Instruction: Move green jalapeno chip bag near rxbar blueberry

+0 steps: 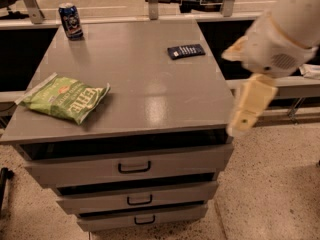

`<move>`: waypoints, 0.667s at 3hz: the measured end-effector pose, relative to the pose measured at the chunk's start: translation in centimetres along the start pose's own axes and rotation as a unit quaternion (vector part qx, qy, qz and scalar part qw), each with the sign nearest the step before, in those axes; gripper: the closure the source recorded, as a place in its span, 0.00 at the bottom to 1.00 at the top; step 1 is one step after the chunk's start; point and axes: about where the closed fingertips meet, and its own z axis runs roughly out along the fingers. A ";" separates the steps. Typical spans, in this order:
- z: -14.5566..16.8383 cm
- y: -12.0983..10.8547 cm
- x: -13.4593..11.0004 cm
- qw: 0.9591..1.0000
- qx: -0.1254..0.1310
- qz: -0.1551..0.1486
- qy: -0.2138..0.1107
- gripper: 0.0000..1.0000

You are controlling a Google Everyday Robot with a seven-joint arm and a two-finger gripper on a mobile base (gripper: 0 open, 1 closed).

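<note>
The green jalapeno chip bag (64, 98) lies flat on the grey cabinet top (145, 74), near its front left corner. The rxbar blueberry (186, 50), a small dark navy wrapper, lies at the back right of the top. My gripper (242, 120) hangs off the cabinet's right edge, near the front right corner, below the white arm (280, 39). It holds nothing and is far from the bag.
A blue can (70, 20) stands at the back left corner. The cabinet has three drawers with black handles (134, 167) in front. A railing and posts (152, 1) run behind it. Speckled floor (270, 184) lies to the right.
</note>
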 end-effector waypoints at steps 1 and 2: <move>2.9 -0.1 -6.2 0.997 -0.028 -0.042 -0.050 0.00; 4.3 0.6 -13.5 0.989 -0.050 -0.086 -0.110 0.00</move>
